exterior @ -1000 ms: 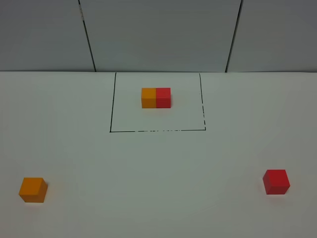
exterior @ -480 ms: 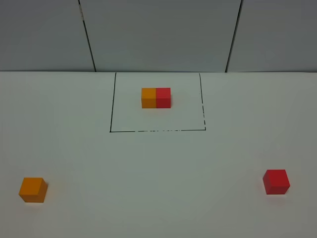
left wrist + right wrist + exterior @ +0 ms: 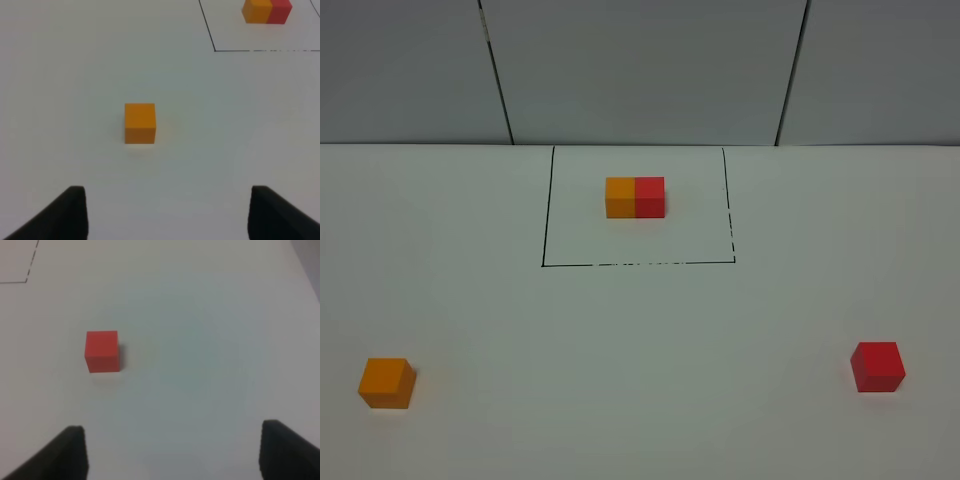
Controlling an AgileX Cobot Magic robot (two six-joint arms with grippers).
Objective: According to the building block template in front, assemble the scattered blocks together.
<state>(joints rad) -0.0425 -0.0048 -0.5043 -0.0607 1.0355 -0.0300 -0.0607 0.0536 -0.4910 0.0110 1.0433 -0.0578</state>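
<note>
Nothing has changed in the high view over the last second: every block sits where it sat, and neither arm has come into that picture. The task is therefore at its very start, with no block lifted or shifted yet.

The building block template [image 3: 635, 197], orange on the left and red on the right, joined as one bar, lies at the far middle of the surface [image 3: 640, 320] inside the drawn black rectangle [image 3: 548, 210]. The loose orange cube [image 3: 387, 383] rests near the left edge, well apart from the loose red cube [image 3: 878, 366] on the near right.

The left gripper [image 3: 167, 215] stands wide and empty, its two dark tips spread with only bare surface between them. The orange cube lies ahead of it, closer to one tip than the other. The right gripper [image 3: 175, 457] is likewise wide and holds nothing, and the red cube lies ahead of it, off toward one tip.

Judging from this, each arm needs to line up over its own cube before closing, then bring the two together, orange left and red right
</note>
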